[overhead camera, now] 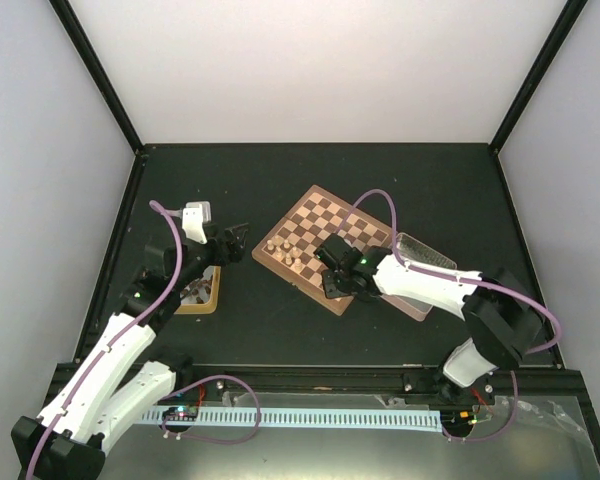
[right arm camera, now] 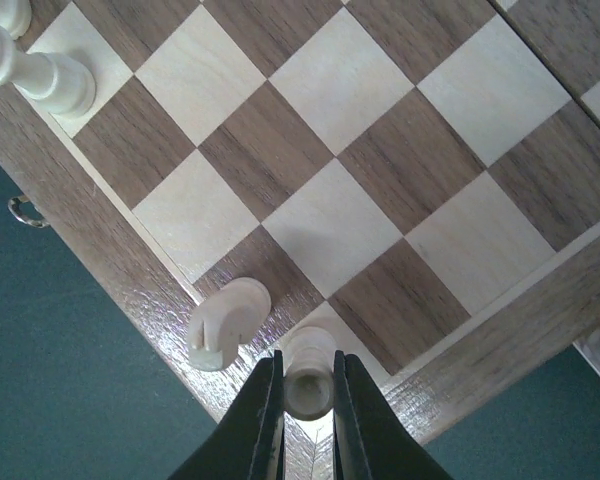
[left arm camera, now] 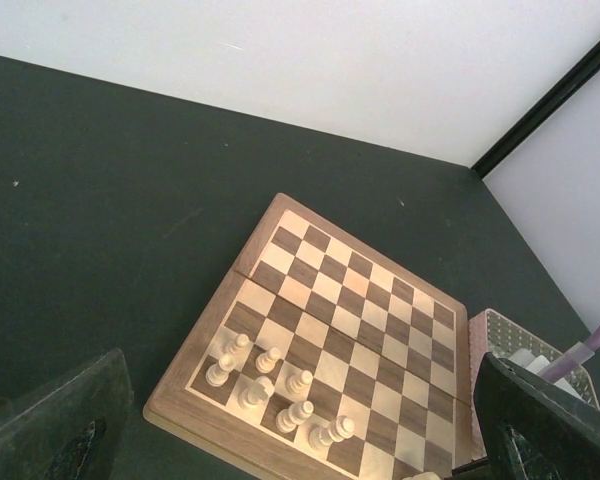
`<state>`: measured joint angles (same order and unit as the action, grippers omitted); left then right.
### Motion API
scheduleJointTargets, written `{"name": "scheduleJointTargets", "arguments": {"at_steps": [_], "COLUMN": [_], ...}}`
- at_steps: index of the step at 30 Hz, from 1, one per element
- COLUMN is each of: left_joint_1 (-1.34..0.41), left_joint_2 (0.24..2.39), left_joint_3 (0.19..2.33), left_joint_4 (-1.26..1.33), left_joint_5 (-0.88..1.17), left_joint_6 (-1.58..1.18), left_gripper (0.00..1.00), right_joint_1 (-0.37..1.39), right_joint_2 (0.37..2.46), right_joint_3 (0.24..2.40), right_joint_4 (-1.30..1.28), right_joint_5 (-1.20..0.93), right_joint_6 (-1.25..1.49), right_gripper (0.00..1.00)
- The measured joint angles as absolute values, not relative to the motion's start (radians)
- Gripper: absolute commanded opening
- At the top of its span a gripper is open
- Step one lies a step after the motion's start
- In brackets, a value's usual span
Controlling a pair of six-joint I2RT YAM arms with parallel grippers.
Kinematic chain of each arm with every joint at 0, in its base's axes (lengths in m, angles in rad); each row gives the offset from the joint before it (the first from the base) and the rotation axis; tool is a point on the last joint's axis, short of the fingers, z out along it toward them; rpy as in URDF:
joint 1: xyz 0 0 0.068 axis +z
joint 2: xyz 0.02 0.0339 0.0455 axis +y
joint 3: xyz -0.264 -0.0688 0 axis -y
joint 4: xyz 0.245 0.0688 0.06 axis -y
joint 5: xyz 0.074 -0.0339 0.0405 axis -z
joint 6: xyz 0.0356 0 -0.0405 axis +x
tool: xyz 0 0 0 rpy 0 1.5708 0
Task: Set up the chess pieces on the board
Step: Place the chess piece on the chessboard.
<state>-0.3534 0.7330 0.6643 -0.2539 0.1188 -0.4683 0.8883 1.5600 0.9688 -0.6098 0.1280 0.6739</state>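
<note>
Seen from above, a wooden board lies turned like a diamond in the middle of a dark bench, with two white robot arms reaching in from the near edge. The right end effector is low over the board's near corner, its two dark fingers pressed against a pale chess piece pinched between them. The right wrist view looks down at a slant on the piece, so its long axis runs upright, in line with the fingers, and its rounded top fills the gap between them. It sits over the pale corner square; whether its base touches the wood cannot be told. Just beside it, on the dark square next along the edge row, stands a neighbouring piece, close to one finger but apart from it. The coming move therefore seems to turn on going straight down, or letting go in place, with little room sideways toward that neighbour. A small group of pale pieces stands near the board's left corner. The left end effector hovers off the board's left side, fingers spread wide with nothing between them. It is well apart from the corner square, so the right arm is plainly the nearer one. A grey tray sits at the board's right edge.
</note>
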Motion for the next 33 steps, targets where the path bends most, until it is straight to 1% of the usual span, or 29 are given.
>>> {"name": "scheduleJointTargets", "arguments": {"at_steps": [23,25,30,33], "left_joint_1": [-0.353,-0.353,-0.353,-0.353], "left_joint_2": [0.733,0.733,0.733,0.733], "left_joint_3": [0.664,0.664,0.664,0.664], "left_joint_4": [-0.254,-0.254,-0.254,-0.254], "left_joint_5": [0.118,0.118,0.118,0.118], "left_joint_6": [-0.468,-0.468,-0.469,-0.468], "left_gripper": [0.95,0.95,0.96,0.95], "right_joint_1": [0.904,0.904,0.904,0.904], "right_joint_2": [1.565,1.564,1.564,1.564], "right_joint_3": [0.978,0.978,0.980,0.981], "right_joint_4": [-0.639,-0.644,-0.653,-0.665], "right_joint_5": [0.152,0.154,0.149,0.132], "right_joint_6": [0.663,0.664,0.662,0.666], "right_gripper": [0.06,0.08,0.19,0.24]}}
